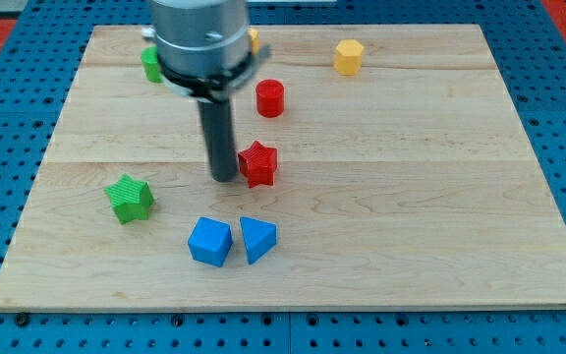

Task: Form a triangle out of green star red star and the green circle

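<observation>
The red star (258,163) lies near the board's middle. My tip (225,178) stands just left of it, touching or nearly touching its left side. The green star (130,198) lies at the lower left, well apart from the tip. The green circle (151,64) sits at the upper left, partly hidden behind the arm's grey body.
A red cylinder (270,98) sits above the red star. A yellow hexagon block (349,57) is at the top right. Another yellow block (253,40) peeks out beside the arm. A blue cube (210,242) and a blue triangular block (257,239) lie below the tip. The wooden board (440,197) lies on a blue surface.
</observation>
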You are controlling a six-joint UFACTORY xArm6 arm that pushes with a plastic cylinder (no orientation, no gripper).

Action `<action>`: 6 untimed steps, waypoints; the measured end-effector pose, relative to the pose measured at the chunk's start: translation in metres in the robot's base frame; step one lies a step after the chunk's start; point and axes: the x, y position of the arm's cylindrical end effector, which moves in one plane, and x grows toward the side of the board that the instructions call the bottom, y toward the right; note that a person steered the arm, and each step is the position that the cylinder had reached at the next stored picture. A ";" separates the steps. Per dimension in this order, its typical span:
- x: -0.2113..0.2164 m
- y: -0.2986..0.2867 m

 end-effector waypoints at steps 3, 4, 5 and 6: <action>0.027 0.007; -0.013 -0.015; -0.004 -0.115; 0.045 -0.090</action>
